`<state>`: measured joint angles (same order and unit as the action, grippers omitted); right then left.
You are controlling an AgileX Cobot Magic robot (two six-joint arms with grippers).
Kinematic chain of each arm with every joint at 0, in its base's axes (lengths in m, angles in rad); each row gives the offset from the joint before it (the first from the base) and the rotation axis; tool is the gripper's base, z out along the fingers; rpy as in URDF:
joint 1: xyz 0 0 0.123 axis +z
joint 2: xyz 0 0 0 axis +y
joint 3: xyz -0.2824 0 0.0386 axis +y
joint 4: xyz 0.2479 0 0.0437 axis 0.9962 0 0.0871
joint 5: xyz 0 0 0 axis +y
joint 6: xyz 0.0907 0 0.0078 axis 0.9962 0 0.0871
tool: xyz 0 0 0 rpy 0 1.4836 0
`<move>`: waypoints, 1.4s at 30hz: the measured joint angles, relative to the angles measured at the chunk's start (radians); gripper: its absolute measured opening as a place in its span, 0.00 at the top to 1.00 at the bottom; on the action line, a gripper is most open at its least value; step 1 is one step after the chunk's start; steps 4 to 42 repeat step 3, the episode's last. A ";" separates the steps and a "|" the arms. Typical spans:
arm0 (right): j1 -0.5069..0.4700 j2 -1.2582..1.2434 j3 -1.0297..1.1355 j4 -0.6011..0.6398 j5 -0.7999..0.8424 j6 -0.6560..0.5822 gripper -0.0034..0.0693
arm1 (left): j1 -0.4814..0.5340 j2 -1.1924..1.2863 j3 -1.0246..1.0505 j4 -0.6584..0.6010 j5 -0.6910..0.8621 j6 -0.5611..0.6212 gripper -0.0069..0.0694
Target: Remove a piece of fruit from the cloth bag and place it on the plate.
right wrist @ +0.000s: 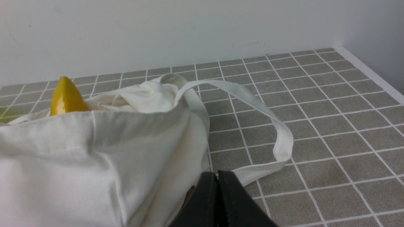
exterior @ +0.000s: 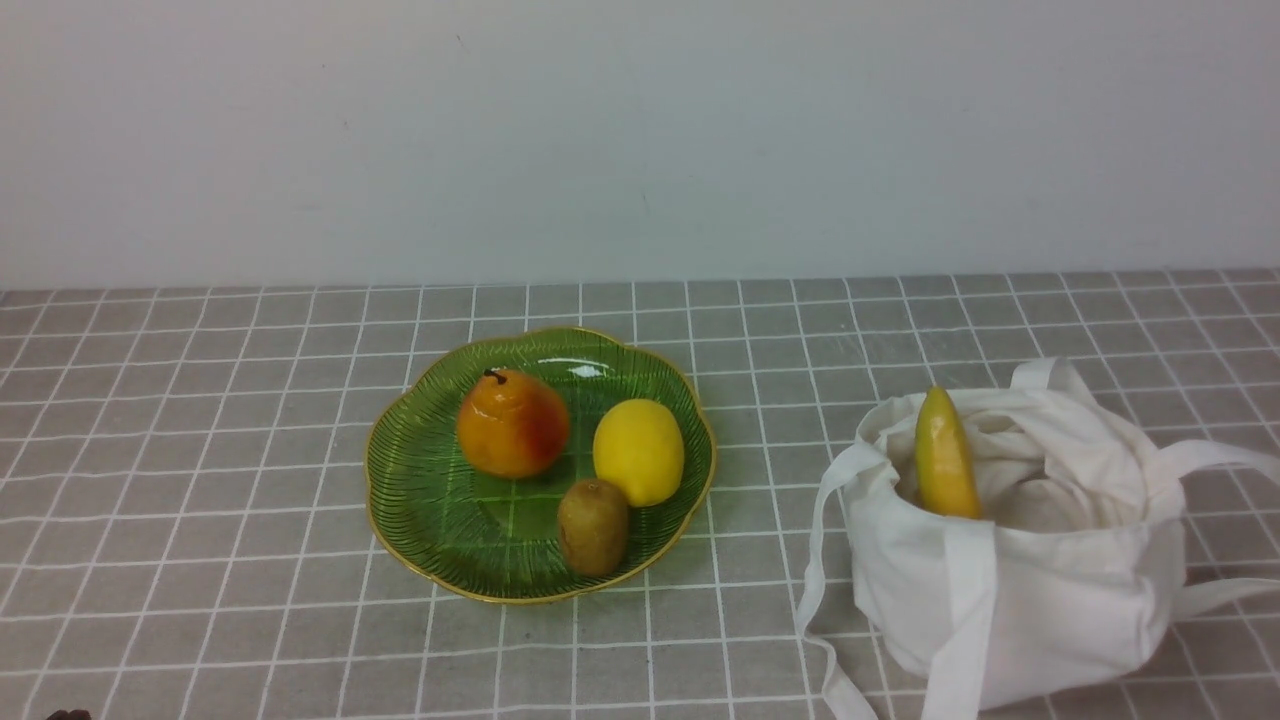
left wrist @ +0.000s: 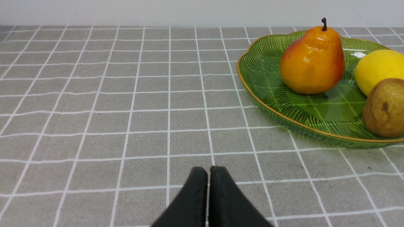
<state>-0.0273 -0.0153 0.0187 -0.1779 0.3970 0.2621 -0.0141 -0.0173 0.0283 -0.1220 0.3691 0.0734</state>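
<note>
Although the cloth bag (exterior: 1030, 560) stands open, only the banana's (exterior: 945, 465) upper part is seen, its lower end hidden inside. No writing can be read. The lemon (exterior: 639, 451) is seen lying on the plate (exterior: 430, 490). Left tool (left wrist: 208, 171) and right tool (right wrist: 217, 176) are clenched, empty.

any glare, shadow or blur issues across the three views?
Front view: white glare on the plate far rim, soft shadows under the fruit. Left wrist view: sheen on the pear, left claw slightly soft. Right wrist view: cloth bag near washed out, right claw blurred.
</note>
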 joint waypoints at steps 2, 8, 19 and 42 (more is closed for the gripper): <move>0.000 0.000 0.000 0.000 0.000 0.000 0.97 | 0.000 0.000 0.000 0.000 0.000 0.000 0.92; 0.000 0.000 0.000 0.000 0.000 0.000 0.97 | 0.000 0.000 0.000 0.000 0.000 0.000 0.92; 0.000 0.000 0.000 0.000 0.000 0.000 0.97 | 0.000 0.000 0.000 0.000 0.000 0.000 0.92; 0.000 0.000 0.000 0.000 0.000 0.000 0.97 | 0.000 0.000 0.000 0.000 0.000 0.000 0.92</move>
